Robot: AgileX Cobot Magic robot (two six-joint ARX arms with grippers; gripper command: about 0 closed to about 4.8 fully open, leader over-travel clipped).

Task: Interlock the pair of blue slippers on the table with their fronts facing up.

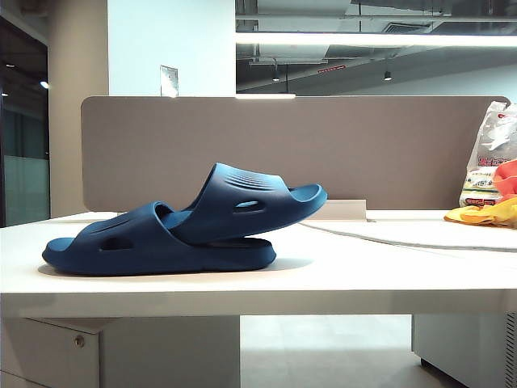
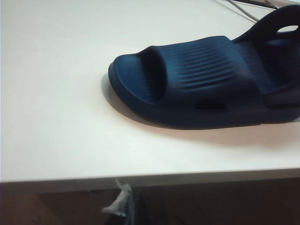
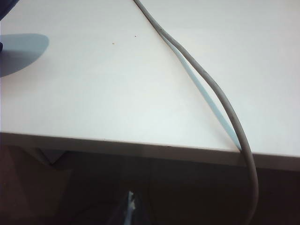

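Left gripper (image 2: 123, 206): only a dark closed tip shows below the table (image 2: 56, 117) edge in the left wrist view, jaws together, a small pale scrap at the tip, pulled back off the desk. Right gripper (image 3: 130, 206): in its own wrist view, a narrow shut tip in shadow under the table edge, empty. Neither arm appears in the exterior view (both seem parked clear of the work).

Outward from the left gripper: the lower slipper (image 2: 187, 79) lies sole-down near the front edge, open toe pointing left. The upper slipper (image 1: 250, 198) has one end tucked under the lower one's strap and rests tilted, its far end lifted off the table; straps face up. The pair reads as interlocked, so the task looks done or nearly so.

Slippers: dark navy moulded rubber, matte, thick rounded soles, wide strap with fine parallel ridges, oval side holes. Soft, grippy look.

Table: smooth white, thick pale edge. A grey cable (image 3: 206, 79) curves across it and drops over the edge near the right gripper. Grey-brown divider panel (image 1: 363, 145) behind; bags (image 1: 493, 178) at far right.
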